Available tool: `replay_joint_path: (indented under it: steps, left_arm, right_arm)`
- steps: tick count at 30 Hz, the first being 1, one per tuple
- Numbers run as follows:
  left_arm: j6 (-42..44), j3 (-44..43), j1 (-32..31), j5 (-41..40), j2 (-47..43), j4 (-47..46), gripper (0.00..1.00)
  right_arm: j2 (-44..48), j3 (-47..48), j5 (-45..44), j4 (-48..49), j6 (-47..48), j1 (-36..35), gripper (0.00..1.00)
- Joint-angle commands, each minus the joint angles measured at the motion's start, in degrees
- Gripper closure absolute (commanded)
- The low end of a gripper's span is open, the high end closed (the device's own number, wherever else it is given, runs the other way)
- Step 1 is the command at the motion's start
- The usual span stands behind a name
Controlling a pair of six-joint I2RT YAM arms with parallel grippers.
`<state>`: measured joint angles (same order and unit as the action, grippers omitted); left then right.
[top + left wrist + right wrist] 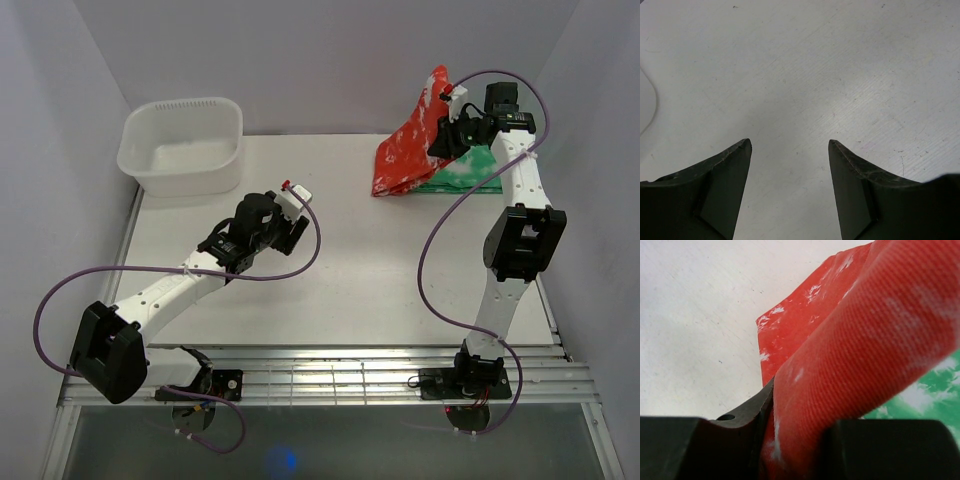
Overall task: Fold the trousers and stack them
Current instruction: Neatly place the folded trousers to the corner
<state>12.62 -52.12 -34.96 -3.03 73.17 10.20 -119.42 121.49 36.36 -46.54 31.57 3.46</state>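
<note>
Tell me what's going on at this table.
The right gripper is shut on the red-orange tie-dye trousers, holding one end raised. The rest lies at the far right of the table, partly over a green cloth. The left gripper is open and empty above bare table. A white tub sits at the far left corner.

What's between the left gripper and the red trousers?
Top view: only the purple cable loop and bare table separate the left gripper from the trousers.

Table (340,270) middle open; basin (150,175) blocks far-left, trousers (403,152), seemingly over green cloth (470,172), far-right.
</note>
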Motion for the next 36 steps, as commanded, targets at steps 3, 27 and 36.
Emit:
replay_joint_path:
  steps: [3, 27, 36]
  left_arm:
    - [0.1, 0.6, 0.3, 0.6, -3.0, 0.5, 0.26]
    - [0.6, 1.1, 0.5, 0.6, -3.6, 0.7, 0.27]
    - [0.9, 2.3, 0.5, 0.7, -3.5, 0.6, 0.27]
  right_arm:
    - [3.0, 4.5, 3.5, 2.2, 8.1, 1.2, 0.92]
    - [5.5, 6.2, 6.8, 13.1, -2.3, 3.6, 0.92]
    - [4.2, 5.5, 8.6, 9.7, 2.0, 8.3, 0.92]
